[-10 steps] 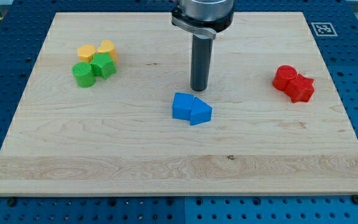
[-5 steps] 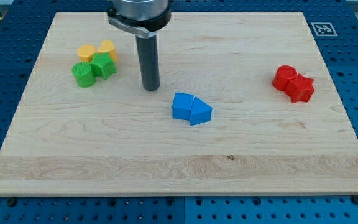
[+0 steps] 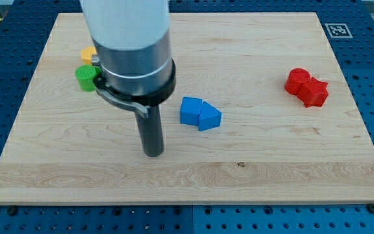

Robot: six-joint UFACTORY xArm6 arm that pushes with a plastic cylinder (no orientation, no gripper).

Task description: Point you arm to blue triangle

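The blue triangle (image 3: 209, 117) lies near the board's middle, touching a blue cube-like block (image 3: 190, 110) on its left. My tip (image 3: 152, 154) rests on the wooden board (image 3: 252, 162), to the lower left of the blue pair, about a block's width away from the blue cube. The arm's wide grey body rises above the rod and hides part of the board behind it.
Two red blocks (image 3: 307, 87) sit together at the view's right. A green block (image 3: 85, 77) and a yellow block (image 3: 88, 54) show at the upper left, partly hidden by the arm. A marker tag (image 3: 338, 30) sits at the board's top right corner.
My tip has swung from above the blue pair leftward, then down the view to the lower left of the blue blocks. The arm now hides part of the green and yellow group. No block has moved.
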